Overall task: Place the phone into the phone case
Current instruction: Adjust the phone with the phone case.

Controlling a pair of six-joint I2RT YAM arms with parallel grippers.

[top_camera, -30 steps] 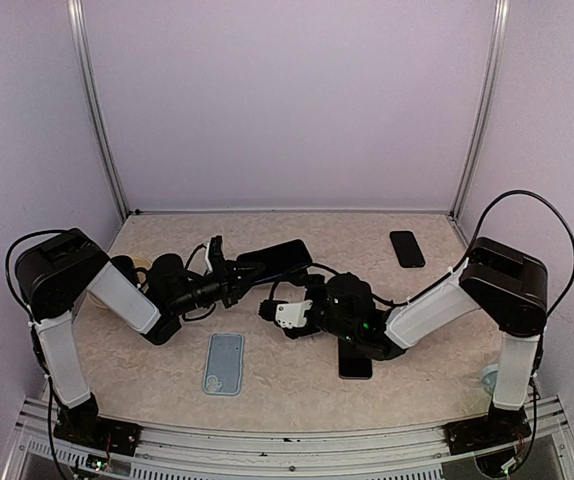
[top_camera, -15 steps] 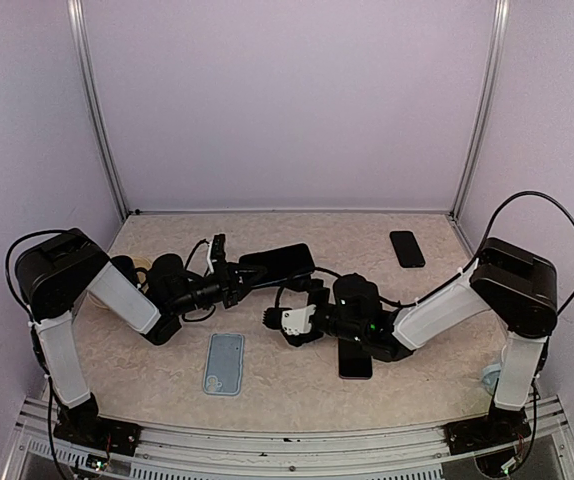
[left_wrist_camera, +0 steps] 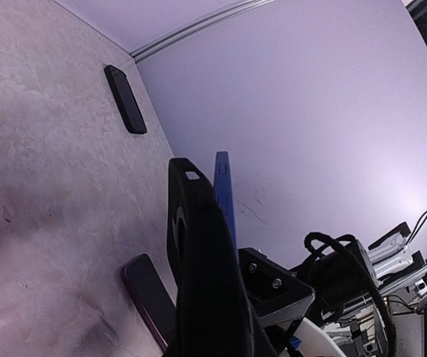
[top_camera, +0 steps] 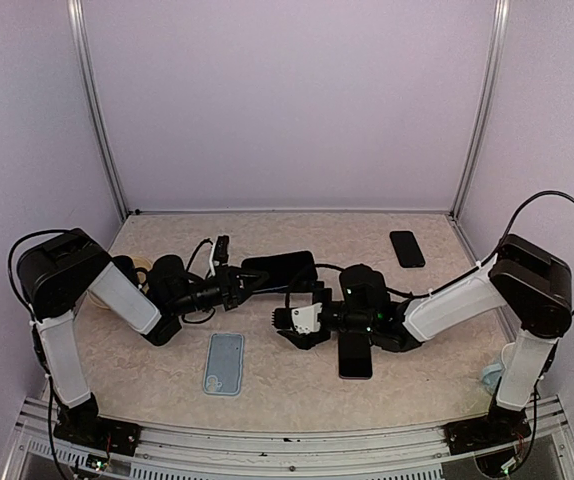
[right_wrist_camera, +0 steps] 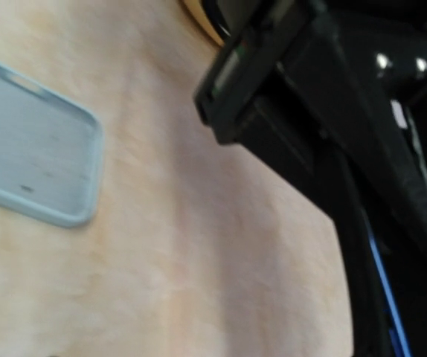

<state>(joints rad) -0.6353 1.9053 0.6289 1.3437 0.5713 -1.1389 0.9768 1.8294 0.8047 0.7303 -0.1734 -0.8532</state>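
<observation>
Top external has the left tool pinched on the left end of the black case, held up with its long axis running left-right. The right tool, spread wide, sits just on its near side. Both wrist views show a blue phone edge-on right behind the case, seated or not I can't tell.

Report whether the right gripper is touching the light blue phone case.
Apart. The top view shows a strip of bare table between the light blue phone case, lying flat, and the right gripper up and to its right.
</observation>
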